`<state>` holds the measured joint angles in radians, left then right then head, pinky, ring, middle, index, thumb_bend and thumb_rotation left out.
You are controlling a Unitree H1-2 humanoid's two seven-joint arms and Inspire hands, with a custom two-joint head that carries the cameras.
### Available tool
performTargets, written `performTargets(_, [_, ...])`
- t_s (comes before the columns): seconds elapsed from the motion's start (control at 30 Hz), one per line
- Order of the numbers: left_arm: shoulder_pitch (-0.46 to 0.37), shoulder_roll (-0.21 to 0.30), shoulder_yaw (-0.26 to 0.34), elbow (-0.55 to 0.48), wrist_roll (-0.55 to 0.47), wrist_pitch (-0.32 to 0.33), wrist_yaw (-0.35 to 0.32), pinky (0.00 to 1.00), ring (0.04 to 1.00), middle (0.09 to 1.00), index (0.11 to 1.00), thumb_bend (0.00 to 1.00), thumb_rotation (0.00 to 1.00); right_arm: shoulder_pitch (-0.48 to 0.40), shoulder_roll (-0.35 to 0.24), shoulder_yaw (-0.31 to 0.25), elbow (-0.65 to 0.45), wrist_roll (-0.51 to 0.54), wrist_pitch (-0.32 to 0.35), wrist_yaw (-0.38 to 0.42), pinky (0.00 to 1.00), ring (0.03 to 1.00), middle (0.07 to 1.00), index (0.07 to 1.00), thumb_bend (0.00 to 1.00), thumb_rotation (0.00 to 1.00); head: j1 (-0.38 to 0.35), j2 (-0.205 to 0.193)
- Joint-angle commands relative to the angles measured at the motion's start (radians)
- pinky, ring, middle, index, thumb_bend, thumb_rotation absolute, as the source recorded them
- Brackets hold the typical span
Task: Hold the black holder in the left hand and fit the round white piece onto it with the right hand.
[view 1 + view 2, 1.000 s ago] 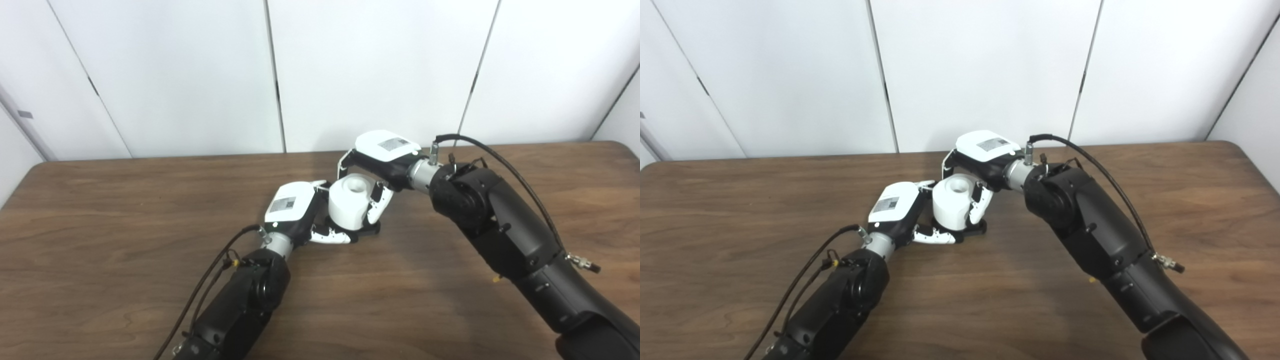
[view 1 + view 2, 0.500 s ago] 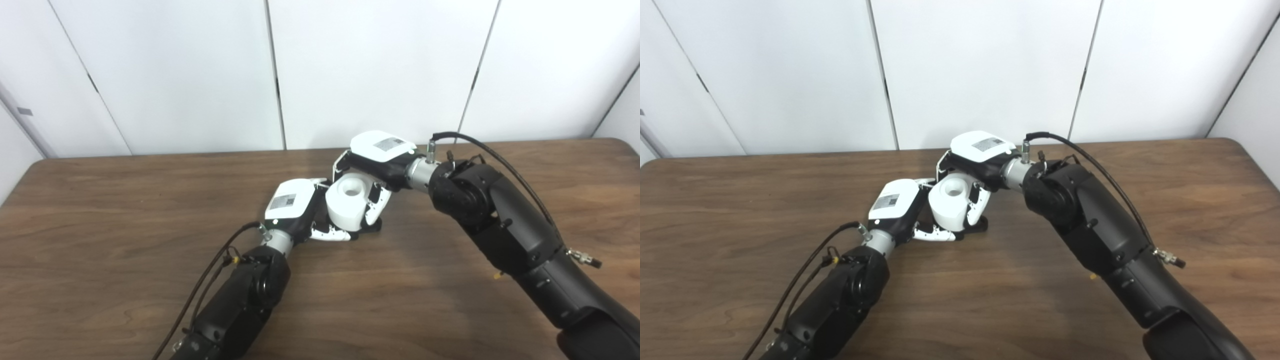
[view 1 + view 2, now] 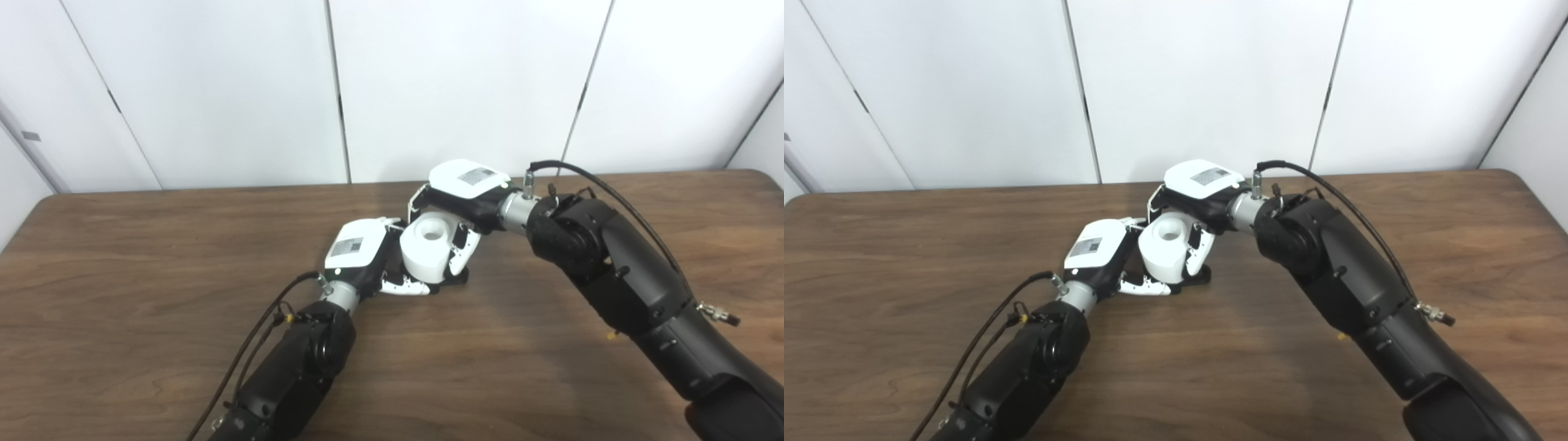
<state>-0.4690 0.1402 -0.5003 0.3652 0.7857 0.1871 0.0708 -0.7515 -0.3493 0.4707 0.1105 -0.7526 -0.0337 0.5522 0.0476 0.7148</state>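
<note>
Near the middle of the wooden table [image 3: 153, 257], the round white piece [image 3: 425, 248] stood upright with its hollow top open to the camera, and nothing showed inside that recess. The right hand [image 3: 468, 196] was wrapped over and around it, fingers [image 3: 460, 254] pressed to its side. Beneath it lay the black holder [image 3: 452, 279], mostly hidden; the left hand [image 3: 361, 254] seemed to grip it at the base, fingers curled low against the tabletop.
</note>
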Motion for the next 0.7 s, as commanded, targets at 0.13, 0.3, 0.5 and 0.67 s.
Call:
performTargets(0.13, [0.097,0.037,-0.019,0.099,-0.033,0.045,-0.128,0.77,0.888,0.852,0.48,0.52,0.08,-0.065,-0.004,-0.046,-0.038,-0.005,0.002,-0.042,0.72,0.788,0.737,0.482,0.52,0.13,-0.004,0.001])
performTargets(0.3, [0.096,0.04,-0.019,0.107,-0.039,0.033,-0.133,0.77,0.89,0.854,0.48,0.52,0.08,-0.08,0.001,-0.078,-0.045,-0.013,0.019,-0.057,0.73,0.792,0.743,0.484,0.52,0.13,-0.009,0.0])
performTargets(0.5, [0.096,0.042,-0.023,0.11,-0.04,0.03,-0.135,0.75,0.891,0.855,0.48,0.52,0.08,-0.082,0.004,-0.095,-0.043,-0.016,0.01,-0.089,0.7,0.766,0.721,0.483,0.52,0.13,-0.013,0.001])
performTargets(0.67, [0.096,0.043,-0.024,0.11,-0.039,0.026,-0.133,0.73,0.88,0.848,0.48,0.52,0.08,-0.078,0.007,-0.108,-0.046,-0.011,0.008,-0.107,0.67,0.756,0.719,0.483,0.52,0.13,-0.013,0.003])
